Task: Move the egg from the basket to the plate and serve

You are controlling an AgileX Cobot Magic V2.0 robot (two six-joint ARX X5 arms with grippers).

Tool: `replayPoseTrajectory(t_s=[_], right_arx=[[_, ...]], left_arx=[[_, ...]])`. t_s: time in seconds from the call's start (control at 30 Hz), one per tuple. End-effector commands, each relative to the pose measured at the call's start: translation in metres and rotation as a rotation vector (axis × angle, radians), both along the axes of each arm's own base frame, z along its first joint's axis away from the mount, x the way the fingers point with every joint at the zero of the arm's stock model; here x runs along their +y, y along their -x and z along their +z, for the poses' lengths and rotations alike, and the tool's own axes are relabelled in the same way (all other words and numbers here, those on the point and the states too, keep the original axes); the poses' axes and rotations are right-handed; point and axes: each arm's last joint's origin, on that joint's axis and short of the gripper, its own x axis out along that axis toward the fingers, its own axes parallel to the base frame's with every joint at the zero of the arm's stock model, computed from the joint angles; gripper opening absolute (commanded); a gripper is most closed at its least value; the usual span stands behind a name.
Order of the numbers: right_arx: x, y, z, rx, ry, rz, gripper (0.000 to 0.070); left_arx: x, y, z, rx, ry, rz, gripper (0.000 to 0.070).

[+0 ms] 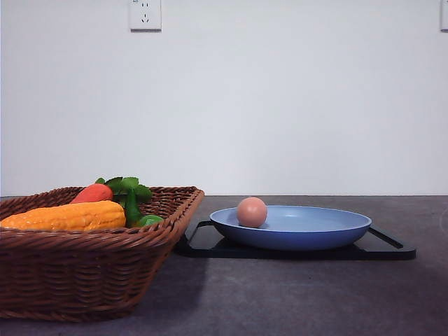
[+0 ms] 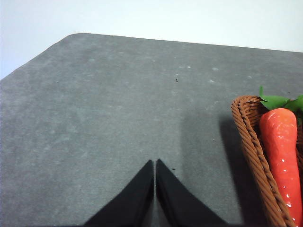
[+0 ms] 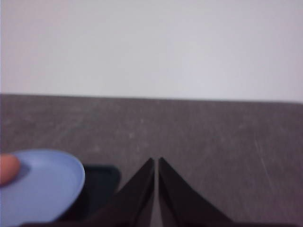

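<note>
Found the egg (image 1: 251, 211) resting on the plate (image 1: 308, 238), clear of the basket (image 1: 84, 280), so judged transfer done and serving pending; saw left gripper (image 2: 155, 163) and right gripper (image 3: 155, 161) both clenched, grasping nothing; reckoned next on gripping the plate's near rim; noted bare table (image 1: 294, 294) around.

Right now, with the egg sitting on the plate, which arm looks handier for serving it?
Probably the right. Its shut gripper hovers beside the plate holding the egg; the left gripper, also shut, is beside the basket.
</note>
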Motion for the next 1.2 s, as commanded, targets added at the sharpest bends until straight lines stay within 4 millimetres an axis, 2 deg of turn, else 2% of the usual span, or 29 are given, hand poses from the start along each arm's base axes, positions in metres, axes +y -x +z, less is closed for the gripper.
replayPoseTrajectory(t_s=[0.0, 0.37, 1.17], right_arx=[[-0.001, -0.001, -0.004, 0.002, -0.025, -0.005, 0.0], [-0.002, 0.0, -0.027, 0.214, -0.061, -0.028, 0.0], [-0.002, 0.0, -0.024, 0.187, -0.062, -0.029, 0.0]], left_arx=[[0.0, 0.0, -0.008, 0.053, -0.003, 0.002, 0.0], [0.0, 0.0, -0.008, 0.053, -0.003, 0.002, 0.0], [0.0, 0.0, -0.008, 0.053, -0.003, 0.002, 0.0]])
